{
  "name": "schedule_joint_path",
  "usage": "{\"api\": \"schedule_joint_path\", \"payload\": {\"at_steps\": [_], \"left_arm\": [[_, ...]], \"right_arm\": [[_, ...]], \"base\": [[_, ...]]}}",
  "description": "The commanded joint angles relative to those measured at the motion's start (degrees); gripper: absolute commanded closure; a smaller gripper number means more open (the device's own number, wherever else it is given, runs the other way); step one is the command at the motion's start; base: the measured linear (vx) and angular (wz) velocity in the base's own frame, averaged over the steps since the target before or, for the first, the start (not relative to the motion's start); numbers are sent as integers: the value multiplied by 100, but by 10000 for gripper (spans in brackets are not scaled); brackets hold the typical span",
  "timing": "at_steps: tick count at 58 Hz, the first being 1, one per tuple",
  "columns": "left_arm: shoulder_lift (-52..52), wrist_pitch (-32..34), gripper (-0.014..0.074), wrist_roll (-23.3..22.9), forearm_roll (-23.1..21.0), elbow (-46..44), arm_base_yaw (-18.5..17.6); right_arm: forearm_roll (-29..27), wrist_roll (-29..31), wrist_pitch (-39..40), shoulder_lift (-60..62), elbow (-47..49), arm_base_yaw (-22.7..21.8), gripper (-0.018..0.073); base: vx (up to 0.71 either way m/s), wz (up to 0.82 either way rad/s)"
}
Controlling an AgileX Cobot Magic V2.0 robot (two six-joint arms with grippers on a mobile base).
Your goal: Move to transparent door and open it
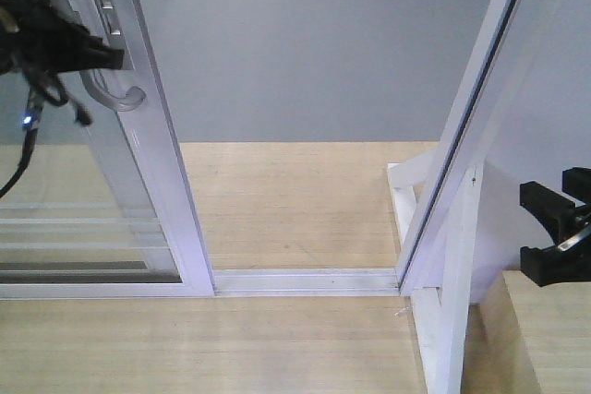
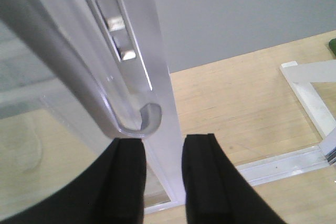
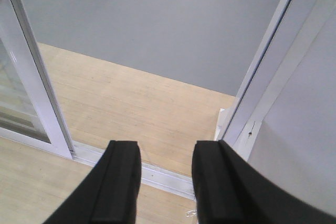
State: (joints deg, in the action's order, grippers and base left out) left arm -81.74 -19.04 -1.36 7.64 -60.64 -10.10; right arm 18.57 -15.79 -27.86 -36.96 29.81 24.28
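Door [image 1: 162,182] sits at your left, already slid well clear of the white post [image 1: 480,108] on the right; bare track [image 1: 305,280] shows between them, so I'd judge the opening mostly done.

Left gripper [image 2: 163,174] is up at the door's leading edge, jaws parted, in front of the frame stile just above the hook end of the curved handle [image 2: 142,121]. Not clamped on anything I can see.

Right gripper [image 3: 165,182] hangs low by the post, jaws apart, empty, out of the door's path.

Floor [image 1: 295,200] is pale wood planks on both sides of the track, grey wall [image 1: 314,43] beyond. Thin white bars [image 1: 83,228] cross the lower glass. Latch plate [image 2: 113,22] sits above the handle.
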Motion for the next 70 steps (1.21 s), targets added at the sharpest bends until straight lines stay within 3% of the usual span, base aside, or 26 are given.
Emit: {"api": "schedule_joint_path", "payload": {"at_steps": [1, 12, 27, 38, 47, 58, 63, 70], "left_arm": [[878, 537, 311, -18, -11, 469, -7], [2632, 537, 342, -24, -11, 1643, -7], [4815, 393, 360, -114, -21, 2364, -7], [5441, -470, 358, -501, -22, 2701, -7], [5575, -1292, 358, -503, -16, 2689, -7], [5580, -1802, 368, -503, 203, 2689, -7], [5580, -1827, 427, -503, 249, 2699, -7], [5916, -1152, 594, -503, 375, 3040, 42]], "right_arm": [[151, -5, 372, 15, 182, -18, 221], [121, -5, 276, 15, 182, -18, 223], [121, -5, 276, 15, 182, -18, 223], [121, -5, 276, 15, 182, -18, 223], [121, -5, 276, 15, 182, -18, 223], [121, -5, 276, 15, 182, -18, 223], [121, -5, 276, 15, 182, -18, 223], [121, -5, 276, 15, 182, -18, 223]], "base": [[0, 0], [0, 0], [0, 0], [0, 0], [0, 0], [0, 0], [0, 0], [0, 0]]}}
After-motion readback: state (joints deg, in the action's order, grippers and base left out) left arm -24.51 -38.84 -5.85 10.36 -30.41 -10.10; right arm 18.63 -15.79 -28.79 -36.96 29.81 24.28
